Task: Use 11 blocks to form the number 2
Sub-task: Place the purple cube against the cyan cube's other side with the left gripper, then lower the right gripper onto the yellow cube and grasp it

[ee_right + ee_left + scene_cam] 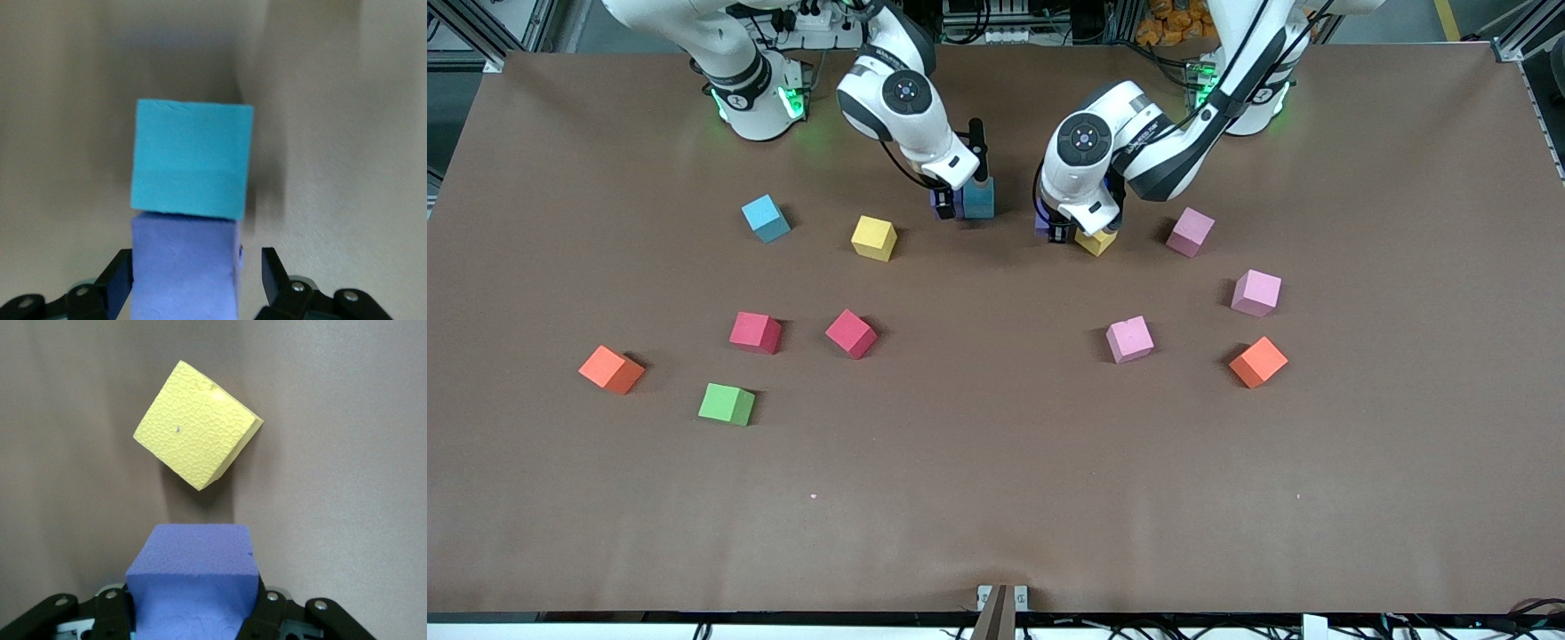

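purple cube (192, 577) pinched in left claw (193, 613); right claw (193, 280) spread around second purple cube (185, 267).

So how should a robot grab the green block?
Probably from straight above, with the jaws closing on two opposite flat sides of the green block. It lies flat on the table, turned a little askew, so the wrist should turn to match its edges. Nothing stands close beside it, so there looks to be room for both jaws.
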Motion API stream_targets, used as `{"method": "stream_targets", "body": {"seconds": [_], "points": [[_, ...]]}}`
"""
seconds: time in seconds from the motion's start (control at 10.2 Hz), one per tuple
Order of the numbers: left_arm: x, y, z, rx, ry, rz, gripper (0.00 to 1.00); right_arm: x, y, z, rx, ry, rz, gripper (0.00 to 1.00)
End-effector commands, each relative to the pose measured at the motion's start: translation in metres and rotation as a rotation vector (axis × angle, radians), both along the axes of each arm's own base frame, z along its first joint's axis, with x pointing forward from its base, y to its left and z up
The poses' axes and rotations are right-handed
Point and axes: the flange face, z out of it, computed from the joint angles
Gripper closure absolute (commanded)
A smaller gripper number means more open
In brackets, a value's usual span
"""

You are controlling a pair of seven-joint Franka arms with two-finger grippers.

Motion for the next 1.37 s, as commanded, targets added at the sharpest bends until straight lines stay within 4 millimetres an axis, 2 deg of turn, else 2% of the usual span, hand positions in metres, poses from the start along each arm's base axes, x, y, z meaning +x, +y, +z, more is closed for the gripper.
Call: {"method": "stream_targets", "body": {"seconds": [0.0, 0.2, 0.39, 0.49, 0.68, 0.78, 0.98, 1.08, 1.27], "points": [[-0.015, -0.004, 0.007, 0.0, 0.001, 0.053, 1.0, 0.014, -0.023, 0.027, -0.065, -0.016, -0.028, 0.14], [-0.031, -0.014, 0.005, 0.006, 0.008, 0.081, 1.0, 0.021, -0.034, 0.046, -0.11, -0.024, -0.038, 0.11], [-0.046, -0.028, 0.003, -0.018, -0.003, 0.127, 1.0, 0.043, -0.057, 0.06, -0.128, -0.021, -0.02, 0.1], [-0.057, -0.037, -0.002, -0.022, 0.002, 0.143, 1.0, 0.057, -0.072, 0.064, -0.131, -0.019, -0.012, 0.1], [-0.066, -0.046, -0.009, -0.034, 0.008, 0.171, 1.0, 0.096, -0.116, 0.066, -0.117, -0.015, 0.002, 0.1], [-0.07, -0.049, -0.014, -0.035, 0.015, 0.18, 1.0, 0.102, -0.124, 0.066, -0.117, -0.013, -0.013, 0.12], [-0.08, -0.056, -0.02, -0.037, 0.022, 0.193, 1.0, 0.108, -0.136, 0.065, -0.124, -0.01, -0.07, 0.17], [-0.083, -0.058, -0.021, -0.043, 0.017, 0.197, 1.0, 0.101, -0.15, 0.056, -0.15, 0.005, -0.155, 0.2], [-0.092, -0.065, -0.028, -0.055, 0.022, 0.195, 1.0, 0.086, -0.161, 0.047, -0.128, 0.08, -0.318, 0.14]]}}
